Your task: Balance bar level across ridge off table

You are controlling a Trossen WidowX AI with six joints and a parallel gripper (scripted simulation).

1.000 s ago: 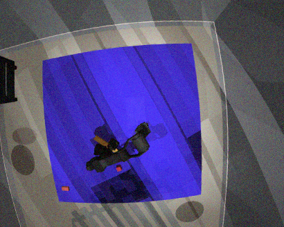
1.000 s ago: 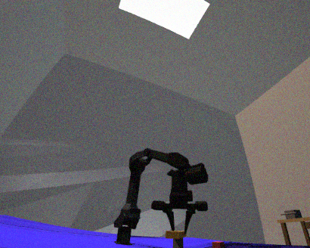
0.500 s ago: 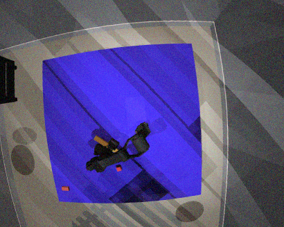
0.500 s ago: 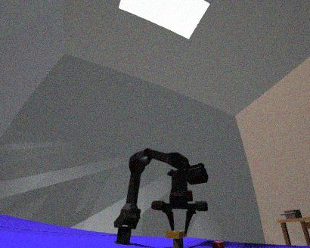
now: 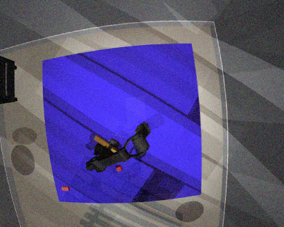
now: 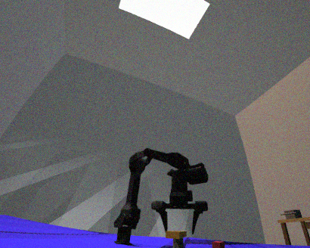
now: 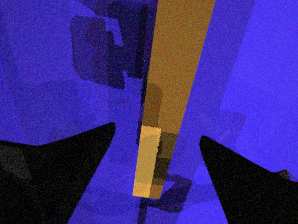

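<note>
Orange-brown bar (image 5: pixel 101 140) (image 6: pixel 175 234) (image 7: pixel 180 65): on ridge (image 6: pixel 178 243), toward the desk's (image 5: pixel 122 86) (image 6: pixel 35 236) lower-left corner in top view | gripper (image 6: pixel 180 231) (image 7: pixel 158 133): fingers spread, bar free between | risk: off-centre weight or a finger brush could tip it
</note>
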